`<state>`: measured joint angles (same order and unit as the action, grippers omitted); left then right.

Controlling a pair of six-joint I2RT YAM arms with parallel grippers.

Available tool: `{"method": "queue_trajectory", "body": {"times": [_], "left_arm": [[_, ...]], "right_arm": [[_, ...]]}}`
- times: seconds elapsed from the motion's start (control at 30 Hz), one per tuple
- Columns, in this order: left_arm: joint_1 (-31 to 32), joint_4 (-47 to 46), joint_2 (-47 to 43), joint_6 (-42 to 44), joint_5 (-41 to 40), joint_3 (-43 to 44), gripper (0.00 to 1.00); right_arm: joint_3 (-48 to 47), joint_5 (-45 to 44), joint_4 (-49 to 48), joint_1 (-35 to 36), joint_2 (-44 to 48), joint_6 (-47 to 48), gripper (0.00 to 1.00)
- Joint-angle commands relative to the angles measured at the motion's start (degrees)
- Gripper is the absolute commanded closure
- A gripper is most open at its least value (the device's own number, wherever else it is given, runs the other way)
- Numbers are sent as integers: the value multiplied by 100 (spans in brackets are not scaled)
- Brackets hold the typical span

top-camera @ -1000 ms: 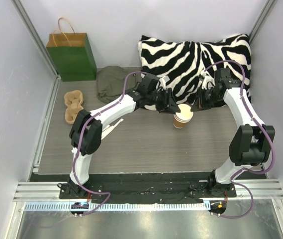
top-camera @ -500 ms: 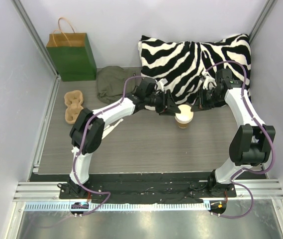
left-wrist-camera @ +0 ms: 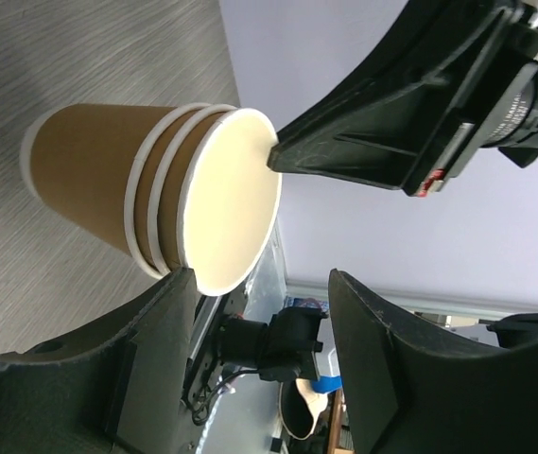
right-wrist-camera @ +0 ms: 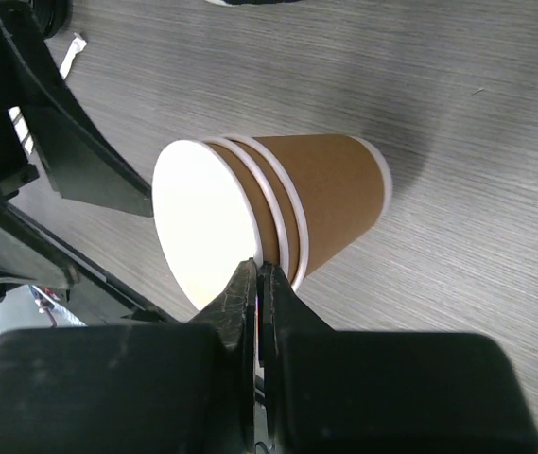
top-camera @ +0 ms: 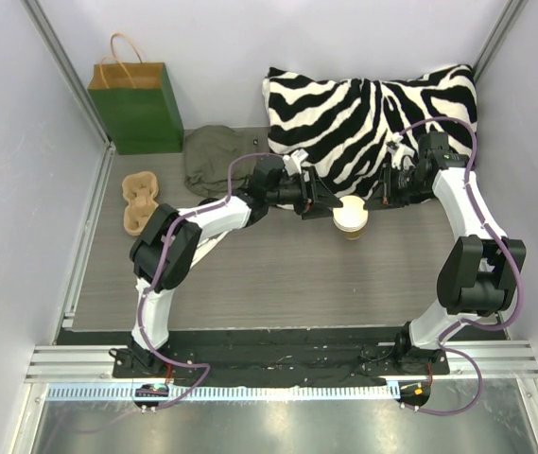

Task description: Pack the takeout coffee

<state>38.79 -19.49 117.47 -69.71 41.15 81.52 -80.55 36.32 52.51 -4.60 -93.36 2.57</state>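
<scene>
No takeout coffee with a black lid is in view. A stack of three nested tan cups (top-camera: 350, 218) with white insides and no lid is between the two grippers, in front of the pillow. My right gripper (top-camera: 371, 200) is shut on the rim of the top cup (right-wrist-camera: 260, 270); the cup stack (right-wrist-camera: 287, 208) fills the right wrist view. My left gripper (top-camera: 330, 203) is open on the stack's left side. In the left wrist view the cup stack (left-wrist-camera: 155, 189) lies beyond the left gripper (left-wrist-camera: 261, 284), its rim against one finger (left-wrist-camera: 169, 312). Whether the stack's base rests on the table I cannot tell.
A green paper bag (top-camera: 139, 106) stands upright at the back left. A tan pulp cup tray (top-camera: 138, 201) lies at the left. An olive cloth (top-camera: 214, 156) sits behind the left arm. A zebra-striped pillow (top-camera: 373, 113) fills the back right.
My left gripper's jaws have spread wider and the gripper has turned a little. The cup stack has gone from tilted to more upright and moved slightly toward the pillow. My right gripper has stayed shut on the rim.
</scene>
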Motion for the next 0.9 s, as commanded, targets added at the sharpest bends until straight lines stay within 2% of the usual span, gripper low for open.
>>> {"method": "queue_trajectory", "body": {"times": [0.0, 0.27, 0.67, 0.87], "left_arm": [[-11, -523, -576, 54, 25, 49, 39], [-231, -223, -752, 98, -186, -118, 46], [-249, 252, -761, 283, -353, -259, 45], [-214, 481, -682, 353, -432, -136, 52]], "right_arm": [[31, 271, -4, 73, 99, -151, 99], [48, 113, -48, 65, 152, -195, 99], [31, 306, -92, 65, 125, -248, 99], [48, 446, -92, 65, 125, -239, 99]]}}
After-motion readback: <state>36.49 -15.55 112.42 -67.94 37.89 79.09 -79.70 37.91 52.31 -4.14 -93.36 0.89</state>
